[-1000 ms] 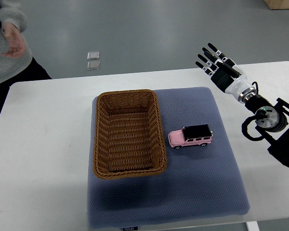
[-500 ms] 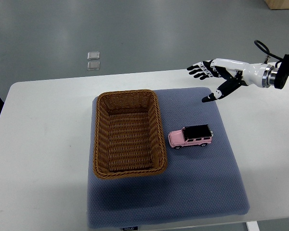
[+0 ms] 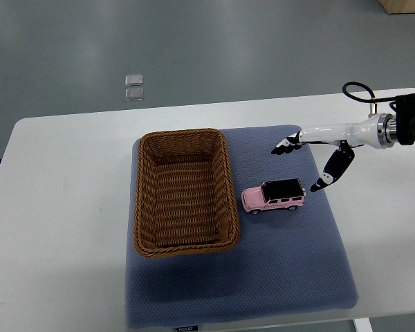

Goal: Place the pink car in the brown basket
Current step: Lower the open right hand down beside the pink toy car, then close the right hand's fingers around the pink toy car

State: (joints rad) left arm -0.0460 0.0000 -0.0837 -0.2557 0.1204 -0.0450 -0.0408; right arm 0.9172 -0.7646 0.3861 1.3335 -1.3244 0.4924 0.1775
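Top view, looking steeply down on a white table [image 3: 69, 207] with a blue-grey mat [image 3: 283, 263] laid across its middle. The pink car [image 3: 274, 196] sits on the mat just right of centre in the frame, a small boxy toy with a black roof, resting on its wheels. Its long axis runs roughly left to right across the picture, tilted slightly so the right end sits a little higher than the left; the end nearest the basket looks like the bonnet, so it seems to point toward the left of the frame. The right hand [image 3: 315, 153] reaches in from the right edge on a white forearm, hovering up and to the right of the car. Its fingers are spread and hold nothing: the dark fingertips [image 3: 285, 146] extend leftward above the car's roof line in the picture, while the thumb [image 3: 332, 169] angles down, its black tip ending just beside the car's right end. Whether that tip touches the car cannot be told from this angle; the car lies below and between the two, not enclosed by them. The brown basket [image 3: 184, 191], a rectangular wicker one, stands on the left part of the mat with its long side running top to bottom, its right rim near the car's left end but apart from it.
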